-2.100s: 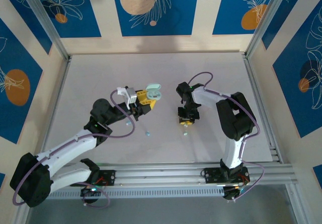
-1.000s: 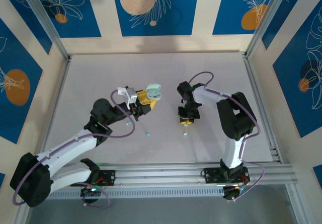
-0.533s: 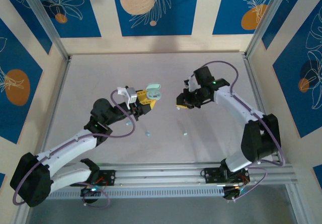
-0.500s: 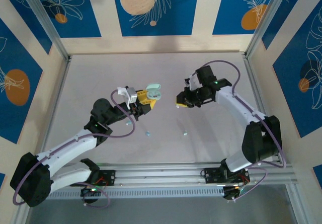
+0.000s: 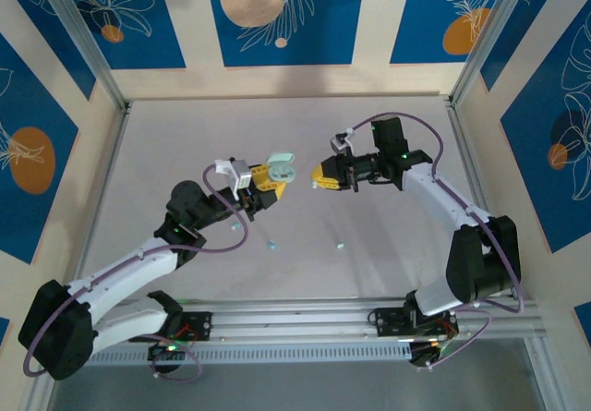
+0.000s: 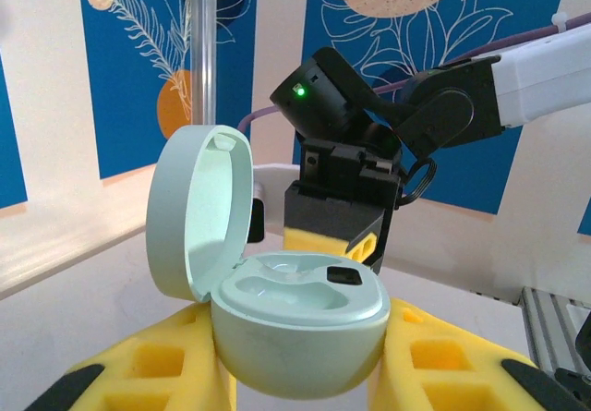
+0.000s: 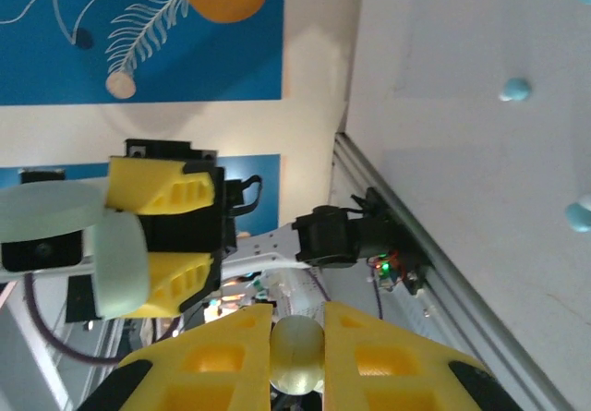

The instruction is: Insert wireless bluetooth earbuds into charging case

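Lying on the pale surface [image 5: 185, 134] between blue leafy walls [image 5: 286, 14]: three blue earbuds [image 5: 271, 243] [image 5: 341, 243]. The left tool [image 5: 268, 179] grips the open case [image 5: 282, 166]; the right tool [image 5: 323, 173] pinches a pale earbud [image 7: 297, 346].

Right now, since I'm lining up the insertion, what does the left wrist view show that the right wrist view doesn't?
Left wrist, not right wrist: the inside of the open charging case, with no earbud seated in it, and the right hand seen front-on. Right wrist, not left wrist: a mint-white earbud pinched in that hand, and three pale blue earbuds lying on the table. Both: the case, lid open, held in the left hand.
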Action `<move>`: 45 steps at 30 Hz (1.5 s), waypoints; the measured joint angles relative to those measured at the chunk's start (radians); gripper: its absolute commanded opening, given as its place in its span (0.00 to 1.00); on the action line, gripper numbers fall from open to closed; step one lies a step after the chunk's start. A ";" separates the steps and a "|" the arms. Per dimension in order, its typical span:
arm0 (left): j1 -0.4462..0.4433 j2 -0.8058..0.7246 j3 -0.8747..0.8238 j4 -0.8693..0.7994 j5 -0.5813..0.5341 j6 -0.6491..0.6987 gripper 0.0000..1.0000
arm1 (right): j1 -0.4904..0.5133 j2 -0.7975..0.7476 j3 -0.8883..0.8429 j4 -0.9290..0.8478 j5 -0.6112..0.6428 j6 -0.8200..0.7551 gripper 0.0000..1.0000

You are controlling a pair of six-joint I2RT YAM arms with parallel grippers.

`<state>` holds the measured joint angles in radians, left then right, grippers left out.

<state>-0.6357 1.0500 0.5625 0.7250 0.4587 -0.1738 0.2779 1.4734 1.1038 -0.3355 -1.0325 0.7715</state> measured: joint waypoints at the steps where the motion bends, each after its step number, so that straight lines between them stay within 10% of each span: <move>1: 0.000 0.000 0.000 -0.002 0.000 0.000 0.27 | -0.001 0.000 0.000 0.008 -0.009 0.007 0.19; 32: 0.000 0.076 0.000 -0.006 0.000 0.012 0.27 | -0.012 -0.122 0.001 0.117 -0.021 0.200 0.19; 45: 0.000 0.114 0.000 0.045 0.001 0.027 0.27 | 0.099 -0.172 0.028 0.139 0.196 0.235 0.19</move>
<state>-0.6357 1.1641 0.5629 0.7704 0.4595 -0.1471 0.3767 1.3010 1.1320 -0.1963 -0.8364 1.0069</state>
